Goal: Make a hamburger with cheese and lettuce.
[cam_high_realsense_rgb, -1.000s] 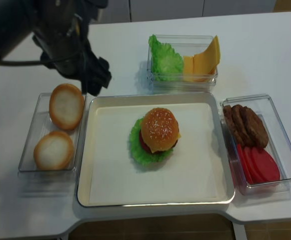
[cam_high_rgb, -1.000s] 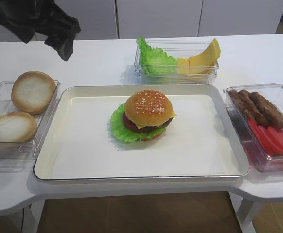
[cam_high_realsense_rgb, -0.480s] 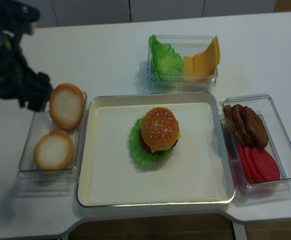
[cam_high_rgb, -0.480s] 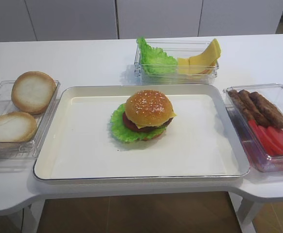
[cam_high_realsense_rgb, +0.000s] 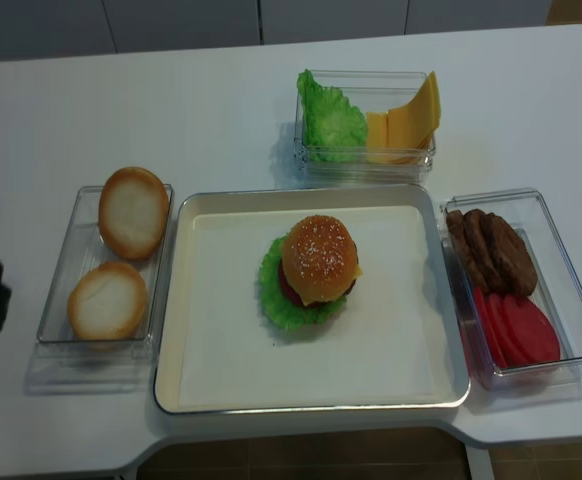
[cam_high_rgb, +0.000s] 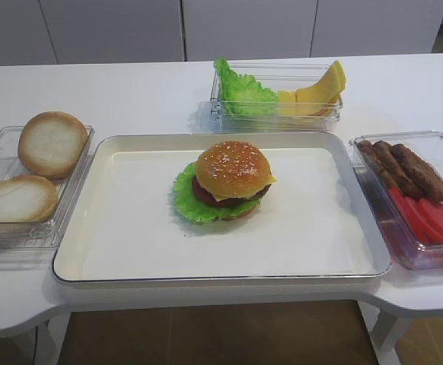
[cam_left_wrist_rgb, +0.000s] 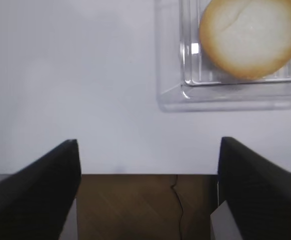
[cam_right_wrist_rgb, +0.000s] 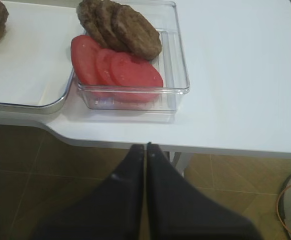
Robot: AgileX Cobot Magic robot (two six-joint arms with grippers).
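1. The white bench (cam_high_rgb: 153, 95) carries everything; behind it stand pale cabinet doors, and brown flooring shows below its front edge.
2. The big cream tray (cam_high_rgb: 122, 251) sits in the middle of the bench, flanked by clear tubs: plain bun halves (cam_high_realsense_rgb: 132, 211) on the left, patties (cam_right_wrist_rgb: 120, 27) and tomato slices (cam_right_wrist_rgb: 116, 68) on the right, bunched lettuce leaves and curved cheese slices in the tub (cam_high_rgb: 276, 97) behind.
3. The hamburger (cam_high_rgb: 231, 176) stands near the tray's centre, upright and stacked, sesame bun on top. The lettuce (cam_high_rgb: 192, 201) spreads out beneath it, frilled edge showing mainly on the left; the cheese (cam_high_rgb: 266, 180) shows only as a yellow corner poking out under the top bun on the right.
4. The build looks finished, so the step in hand is likely parking the arms. Done well, that means keeping both clear of the tubs and tray so nothing nudges the stack.
5. The left gripper (cam_left_wrist_rgb: 148, 165) hangs over the bench's front-left edge, jaws spread wide, holding nothing, near the bun tub's corner.
6. The right gripper (cam_right_wrist_rgb: 145, 150) sits off the bench's front-right edge, jaws pressed together with nothing between them, near the tomato tub.
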